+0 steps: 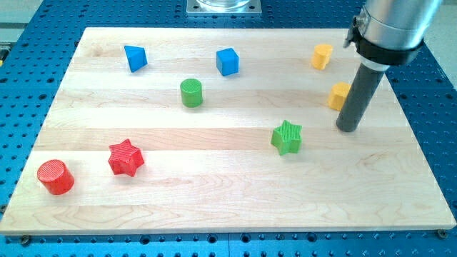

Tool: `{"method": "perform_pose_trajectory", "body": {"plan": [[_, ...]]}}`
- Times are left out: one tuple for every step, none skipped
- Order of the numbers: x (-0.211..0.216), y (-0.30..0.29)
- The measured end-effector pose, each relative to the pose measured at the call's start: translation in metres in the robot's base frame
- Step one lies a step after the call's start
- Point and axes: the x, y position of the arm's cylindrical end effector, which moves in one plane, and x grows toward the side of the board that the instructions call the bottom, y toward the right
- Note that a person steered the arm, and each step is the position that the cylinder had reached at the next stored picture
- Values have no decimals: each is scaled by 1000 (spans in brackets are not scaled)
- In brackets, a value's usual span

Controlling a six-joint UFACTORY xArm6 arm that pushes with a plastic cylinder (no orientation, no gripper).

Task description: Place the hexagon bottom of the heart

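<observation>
Two yellow blocks lie at the view's upper right. The upper yellow block (322, 56) looks like a heart. The lower yellow block (338, 96), seemingly the hexagon, is partly hidden behind my rod. My tip (348, 129) rests on the board just below and to the right of the lower yellow block, touching or nearly touching its right side. The green star (287, 137) lies to the left of my tip.
A blue triangle (135, 58) and a blue cube (228, 61) lie near the view's top. A green cylinder (191, 93) sits left of centre. A red star (126, 158) and a red cylinder (56, 177) lie at the lower left. The wooden board (228, 207) sits on a blue perforated table.
</observation>
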Motion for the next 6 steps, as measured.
{"method": "perform_pose_trajectory", "body": {"plan": [[-18,-1],[-55,-14],[-43,15],[-61,34],[-71,10],[-49,17]]}}
